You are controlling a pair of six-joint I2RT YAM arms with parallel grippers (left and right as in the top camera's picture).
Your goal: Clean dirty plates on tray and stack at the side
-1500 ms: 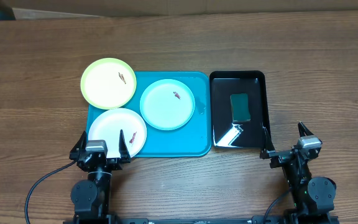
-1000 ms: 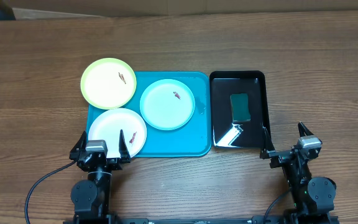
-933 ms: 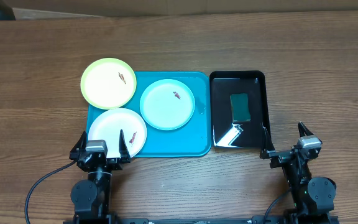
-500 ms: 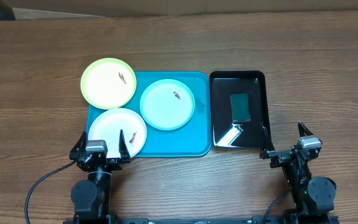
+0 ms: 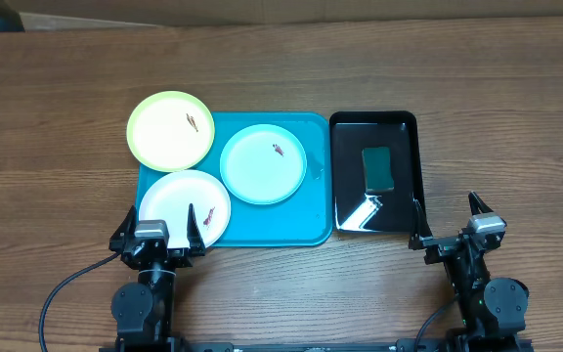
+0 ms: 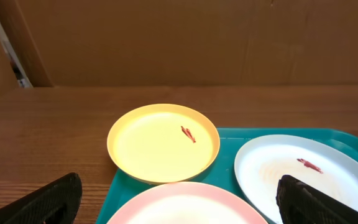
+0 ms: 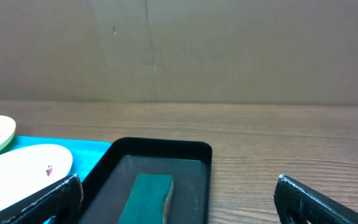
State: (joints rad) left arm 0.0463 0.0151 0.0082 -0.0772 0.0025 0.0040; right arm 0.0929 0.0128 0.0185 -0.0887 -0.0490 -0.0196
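Observation:
Three dirty plates rest on the turquoise tray (image 5: 301, 220). The yellow-green plate (image 5: 171, 129) overhangs its far left corner, the light blue plate (image 5: 263, 163) sits in the middle, and the white plate (image 5: 185, 206) lies near left. Each carries a small dark speck. My left gripper (image 5: 158, 223) hovers open at the tray's near left edge, its fingers straddling the near rim of the white plate (image 6: 185, 205). My right gripper (image 5: 448, 220) stands open over bare table near the black tray's front right corner. Neither holds anything.
A glossy black tray (image 5: 404, 127) stands right of the turquoise tray, touching it, with a green sponge (image 5: 377, 168) lying inside. A cardboard wall runs along the table's far edge. Bare wood shows to the left, right and beyond the trays.

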